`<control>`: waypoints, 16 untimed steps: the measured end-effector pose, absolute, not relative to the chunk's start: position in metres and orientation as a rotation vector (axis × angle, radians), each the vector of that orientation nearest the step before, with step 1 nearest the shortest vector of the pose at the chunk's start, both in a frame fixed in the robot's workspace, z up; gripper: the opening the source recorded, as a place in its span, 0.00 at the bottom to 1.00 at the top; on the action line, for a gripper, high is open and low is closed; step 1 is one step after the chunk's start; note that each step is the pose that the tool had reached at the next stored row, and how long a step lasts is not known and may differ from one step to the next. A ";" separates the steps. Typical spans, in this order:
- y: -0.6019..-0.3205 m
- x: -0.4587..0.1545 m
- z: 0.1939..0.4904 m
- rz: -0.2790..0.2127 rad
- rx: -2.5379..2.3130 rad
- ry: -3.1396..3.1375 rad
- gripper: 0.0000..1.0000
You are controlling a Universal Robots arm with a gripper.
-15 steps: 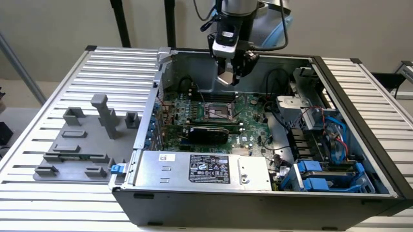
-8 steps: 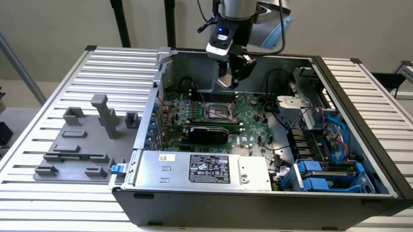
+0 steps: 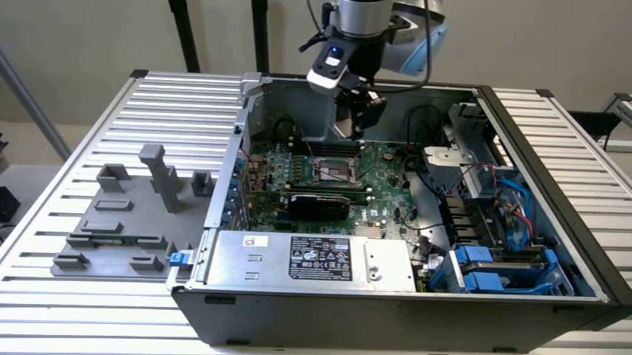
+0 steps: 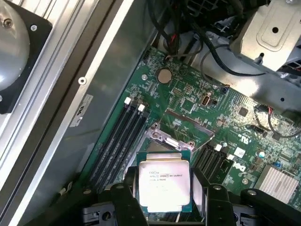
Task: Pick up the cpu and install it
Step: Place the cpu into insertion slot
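CPU [image 4: 163, 186] is a flat square chip with a matte silver-white metal lid, faint printed lettering and a thin green edge. It sits clamped between the two black, blocky fingers [image 4: 126, 195] of the hand [image 4: 164, 193], which are spread about as wide as the chip and press its opposite sides.

Seen from the exterior view, the hand [image 3: 357, 126] hangs inside the open computer case [image 3: 296, 107], clear above the green motherboard [image 3: 380, 166]. Directly beneath the hand lies the CPU socket [image 3: 331, 171], a square recess with a shiny steel frame [image 4: 171, 141] around it. The chip is over that socket but not seated in it.

Just beside the hand run long, narrow black memory slots [image 4: 117, 136] with white end clips. Farther along the motherboard [image 4: 202, 108] are a round silver coin battery [image 4: 164, 75] and a finned metal heat sink [image 4: 277, 181].

Below the socket in the exterior view, well apart from the hand, are a black expansion card [image 3: 316, 201] and a boxy brushed-silver power supply [image 3: 311, 260] with a black label. Blue plastic drive carriers [image 3: 484, 274] sit in the case corner. The case rests on a ribbed aluminium tabletop [image 3: 89, 133], where a grey moulded fixture [image 3: 129, 214] with upright blocks stands outside the case.
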State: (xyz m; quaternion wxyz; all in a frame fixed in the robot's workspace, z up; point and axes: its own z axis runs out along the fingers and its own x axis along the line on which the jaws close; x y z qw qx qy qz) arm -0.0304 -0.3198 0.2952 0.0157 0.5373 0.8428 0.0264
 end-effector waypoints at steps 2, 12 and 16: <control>-0.320 -0.030 0.293 0.081 1.719 2.589 0.55; -0.320 -0.030 0.283 0.076 1.945 2.419 0.55; -0.320 -0.030 0.279 0.074 2.028 2.348 0.55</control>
